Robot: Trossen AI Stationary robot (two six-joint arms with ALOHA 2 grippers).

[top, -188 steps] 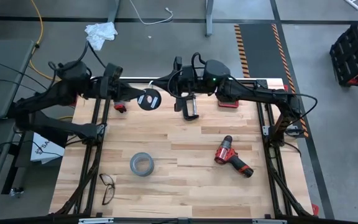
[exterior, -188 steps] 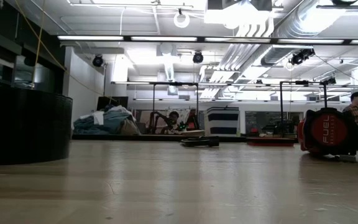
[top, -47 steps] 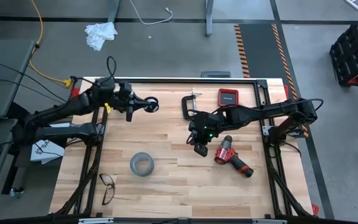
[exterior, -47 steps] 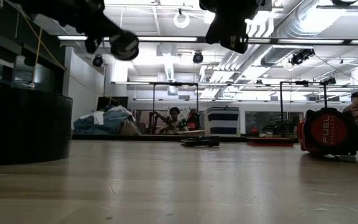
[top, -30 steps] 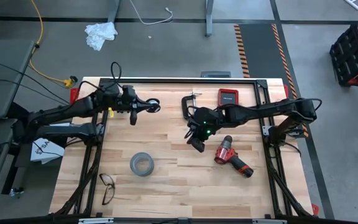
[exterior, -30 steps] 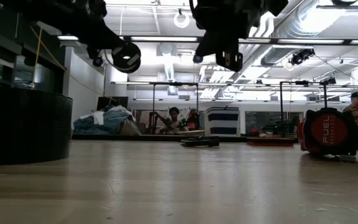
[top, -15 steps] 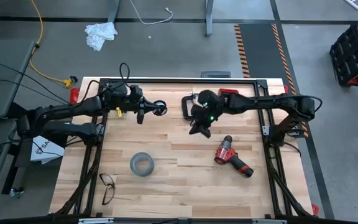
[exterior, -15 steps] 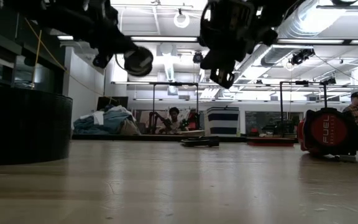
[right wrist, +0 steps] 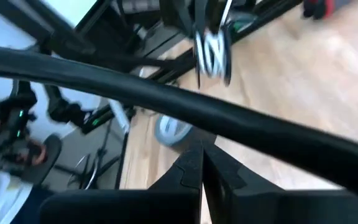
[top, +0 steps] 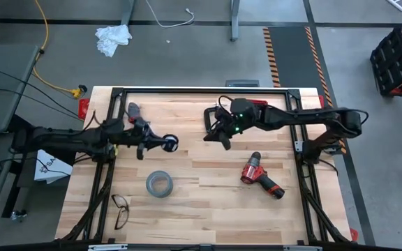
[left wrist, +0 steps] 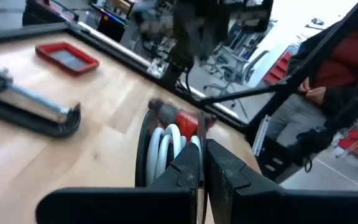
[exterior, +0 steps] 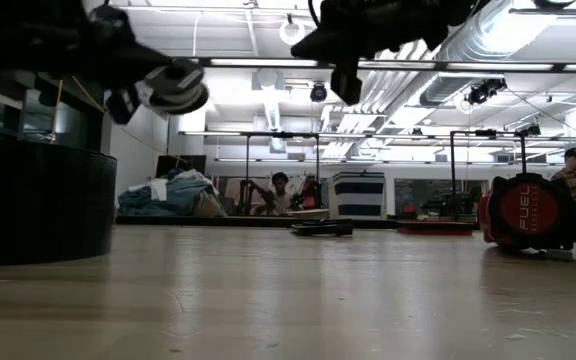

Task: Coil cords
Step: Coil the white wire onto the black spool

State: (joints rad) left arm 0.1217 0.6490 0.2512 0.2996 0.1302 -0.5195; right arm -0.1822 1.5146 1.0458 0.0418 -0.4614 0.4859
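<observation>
The cord is a thin white cable (left wrist: pixel 166 146) wound on a small black round disc (top: pixel 167 143). My left gripper (top: pixel 153 144) holds it above the table's left middle. In the low view the disc (exterior: pixel 175 88) hangs high over the tabletop. My right gripper (top: pixel 223 138) is shut and empty, in the air over the far middle, next to a black clamp (top: pixel 210 118). It also shows in the low view (exterior: pixel 346 82). My left gripper is shut on the black disc at the side nearest the fingers (left wrist: pixel 180 160). The fingertips (left wrist: pixel 225 171) hide the exact place. The fingers lie about level and come from the table's left. The disc stands on edge, lifted clear of the table, with the white cable wound on it.
A grey tape roll (top: pixel 158 183) lies near the left middle. Glasses (top: pixel 121 210) lie at the near left. A red drill (top: pixel 260 174) lies right of centre. A red box (top: pixel 259 106) sits at the far edge. A person (left wrist: pixel 328 93) stands beyond the table.
My left gripper has carried the disc first toward the table's right, then toward the near edge and a little left, still clear of the table. My right gripper has gone first down and toward the near edge, then a little back toward the far edge, and has turned.
</observation>
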